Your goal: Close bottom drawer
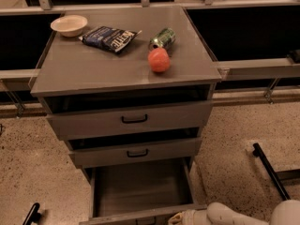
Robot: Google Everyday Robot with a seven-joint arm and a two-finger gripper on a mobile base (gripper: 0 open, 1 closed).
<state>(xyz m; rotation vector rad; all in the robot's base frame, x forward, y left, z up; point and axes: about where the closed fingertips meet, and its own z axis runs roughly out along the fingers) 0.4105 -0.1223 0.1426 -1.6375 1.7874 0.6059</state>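
Basically 1 grey cabinet (129, 78) mid-room w/ 3 drawers, all places below given relative to it. Its tabletop (93, 71) carries 4 things: cream bowl (69, 25) at the back left corner, dark blue snack bag (110, 37) just beside the bowl, green can (162, 38) lying on its side toward back centre, and a round orange-red fruit (159, 60) just in front of the can.

Top drawer (133, 119) and middle drawer (136, 152) each sit slightly out, dark gap above each front, black bar handles. Bottom drawer (140, 186) is pulled far out from the cabinet's base, plain grey inside, nothing in it.

Gripper (180, 218) sits at the bottom drawer's front right corner, at or v. near the front edge; can't tell if the jaws are apart or together. White arm (225, 214) runs off to the cabinet's lower right.

Floor (243, 144) is speckled beige stone. Black bar (269, 170) lies on it right of the cabinet; small black part (32, 213) at lower left. Grey rail (253, 67) w/ dark panels runs behind, both sides.
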